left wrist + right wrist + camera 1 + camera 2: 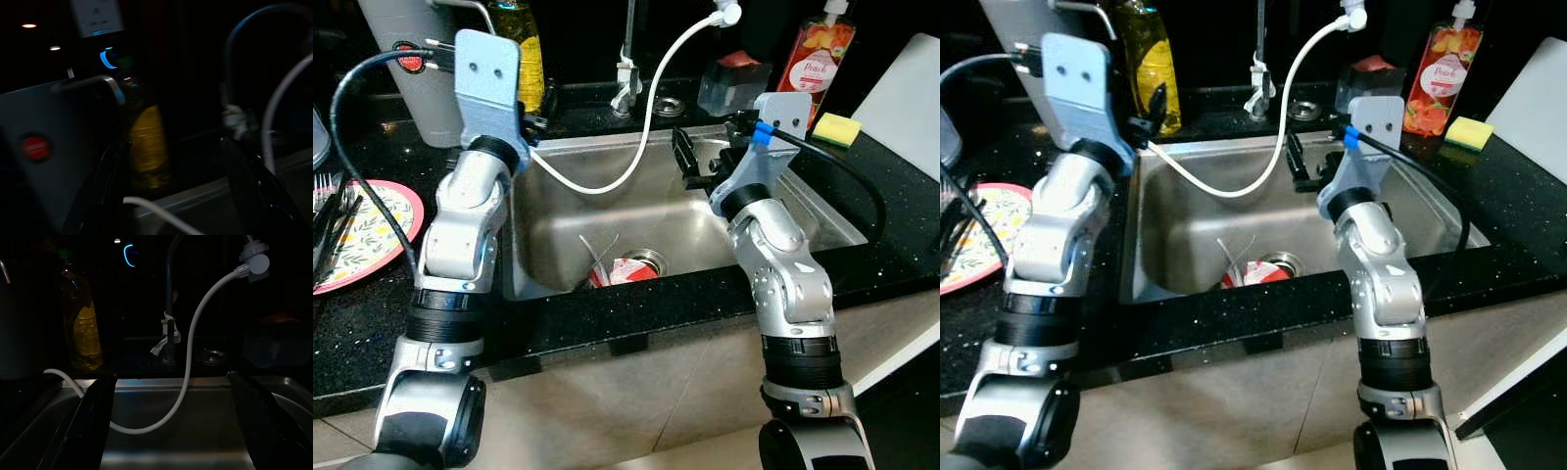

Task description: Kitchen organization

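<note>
Both claws are wide open and hold nothing: the right gripper point(168, 431) hangs over the sink point(803, 211), near the white hose point(651, 117). Left gripper point(181, 196) sits at the sink's far left corner, near the yellow bottle point(1148, 64).

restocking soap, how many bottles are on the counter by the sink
2: a yellow bottle behind the sink's back left corner, and a peach soap bottle at the back right. Others may sit beyond the frame.
</note>
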You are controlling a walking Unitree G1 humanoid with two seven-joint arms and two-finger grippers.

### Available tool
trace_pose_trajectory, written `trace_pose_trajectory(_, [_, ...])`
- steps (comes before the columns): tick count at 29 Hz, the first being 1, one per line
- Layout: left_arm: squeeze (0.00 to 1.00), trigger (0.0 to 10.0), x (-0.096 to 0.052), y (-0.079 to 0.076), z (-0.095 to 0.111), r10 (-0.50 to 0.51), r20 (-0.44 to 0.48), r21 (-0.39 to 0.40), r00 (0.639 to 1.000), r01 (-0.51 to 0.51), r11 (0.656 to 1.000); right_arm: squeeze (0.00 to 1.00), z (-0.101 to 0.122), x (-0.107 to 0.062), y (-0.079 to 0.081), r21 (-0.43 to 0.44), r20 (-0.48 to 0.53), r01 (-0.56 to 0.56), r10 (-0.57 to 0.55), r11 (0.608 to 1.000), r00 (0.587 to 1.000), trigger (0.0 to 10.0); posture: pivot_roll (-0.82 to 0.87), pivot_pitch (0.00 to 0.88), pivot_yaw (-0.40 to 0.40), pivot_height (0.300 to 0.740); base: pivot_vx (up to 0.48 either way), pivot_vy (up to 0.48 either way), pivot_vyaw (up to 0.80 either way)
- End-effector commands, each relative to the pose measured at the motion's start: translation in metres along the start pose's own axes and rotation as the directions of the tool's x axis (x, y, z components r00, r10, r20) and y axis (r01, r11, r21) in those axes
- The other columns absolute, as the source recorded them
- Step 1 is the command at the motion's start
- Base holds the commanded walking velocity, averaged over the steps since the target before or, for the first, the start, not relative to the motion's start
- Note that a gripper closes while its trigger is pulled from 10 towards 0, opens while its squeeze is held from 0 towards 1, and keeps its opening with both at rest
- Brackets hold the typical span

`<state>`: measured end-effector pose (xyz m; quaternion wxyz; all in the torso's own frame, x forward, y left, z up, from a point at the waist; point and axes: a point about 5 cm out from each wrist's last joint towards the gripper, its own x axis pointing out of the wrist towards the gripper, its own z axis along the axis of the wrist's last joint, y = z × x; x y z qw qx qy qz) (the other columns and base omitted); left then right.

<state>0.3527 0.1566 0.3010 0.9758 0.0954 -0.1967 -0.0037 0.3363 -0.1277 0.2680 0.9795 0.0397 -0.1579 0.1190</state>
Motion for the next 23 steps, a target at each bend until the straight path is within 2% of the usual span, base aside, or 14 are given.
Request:
trace_pose_trajectory(1, [0.0,10.0,-0.001,0.011,-0.009,0.055,-0.043,0.04,0.998,-0.053,0.998,0.0,0.001,0.002,0.003,0.01,0.006,-0.015,0.015,1.0,1.0,10.0,0.04,0.0,-0.019,0.74,0.0,0.0,0.0])
trace_pose_trajectory(3, [0.0,10.0,-0.002,0.028,-0.018,0.177,-0.1,0.048,0.979,-0.173,0.984,0.0,0.001,0.002,0.004,0.009,0.007,-0.019,0.019,1.0,1.0,10.0,0.03,0.0,-0.017,0.74,0.0,0.0,0.0])
trace_pose_trajectory(4, [0.0,10.0,-0.002,0.028,-0.018,0.177,-0.1,0.048,0.979,-0.173,0.984,0.0,0.001,0.002,0.004,0.009,0.007,-0.019,0.019,1.0,1.0,10.0,0.03,0.0,-0.017,0.74,0.0,0.0,0.0])
trace_pose_trajectory(6, [0.0,10.0,-0.003,0.045,-0.026,0.287,-0.151,0.07,0.946,-0.28,0.958,0.0,0.001,0.001,0.004,0.007,0.006,-0.018,0.018,1.0,1.0,10.0,0.02,0.0,-0.015,0.74,0.0,0.0,0.0])
trace_pose_trajectory(8, [0.0,10.0,-0.004,0.049,-0.028,0.314,-0.164,0.075,0.935,-0.305,0.949,0.0,0.001,0.001,0.004,0.005,0.005,-0.017,0.017,1.0,1.0,10.0,0.02,0.0,-0.015,0.74,0.0,0.0,0.0])
trace_pose_trajectory(11, [0.0,10.0,-0.011,0.07,-0.051,0.446,-0.311,0.081,0.839,-0.444,0.892,0.0,0.001,-0.003,0.0,-0.003,-0.001,-0.004,0.004,1.0,1.0,10.0,0.01,0.0,-0.005,0.74,0.0,0.0,0.0])
trace_pose_trajectory(12, [0.0,10.0,-0.011,0.07,-0.051,0.446,-0.311,0.081,0.839,-0.444,0.892,0.0,0.001,-0.003,0.0,-0.003,-0.001,-0.004,0.004,1.0,1.0,10.0,0.01,0.0,-0.005,0.74,0.0,0.0,0.0])
trace_pose_trajectory(13, [0.0,10.0,-0.014,0.075,-0.057,0.471,-0.351,0.078,0.809,-0.476,0.876,0.0,0.001,-0.004,-0.001,-0.004,-0.002,0.001,-0.001,1.0,1.0,10.0,0.01,0.0,-0.002,0.74,0.0,0.0,0.0])
trace_pose_trajectory(14, [0.0,10.0,-0.014,0.075,-0.057,0.471,-0.351,0.078,0.809,-0.476,0.876,0.0,0.001,-0.004,-0.001,-0.004,-0.002,0.001,-0.001,1.0,1.0,10.0,0.01,0.0,-0.002,0.74,0.0,0.0,0.0])
trace_pose_trajectory(15, [0.0,10.0,-0.017,0.079,-0.064,0.488,-0.388,0.067,0.782,-0.504,0.861,0.0,0.001,-0.004,-0.002,-0.004,-0.002,0.004,-0.004,1.0,1.0,10.0,0.01,0.0,-0.002,0.74,0.0,0.0,0.0])
trace_pose_trajectory(17, [0.0,10.0,-0.021,0.083,-0.075,0.46,-0.464,0.017,0.757,-0.512,0.859,0.0,0.0,-0.004,-0.002,-0.002,-0.003,0.006,-0.006,1.0,1.0,10.0,0.02,0.0,-0.003,0.74,0.0,0.0,0.0])
trace_pose_trajectory(23, [0.0,10.0,-0.024,0.089,-0.083,0.435,-0.532,-0.037,0.726,-0.533,0.845,0.0,-0.001,0.0,0.002,0.005,-0.002,-0.009,0.009,1.0,1.0,10.0,0.04,0.0,-0.015,0.74,0.0,0.0,0.0])
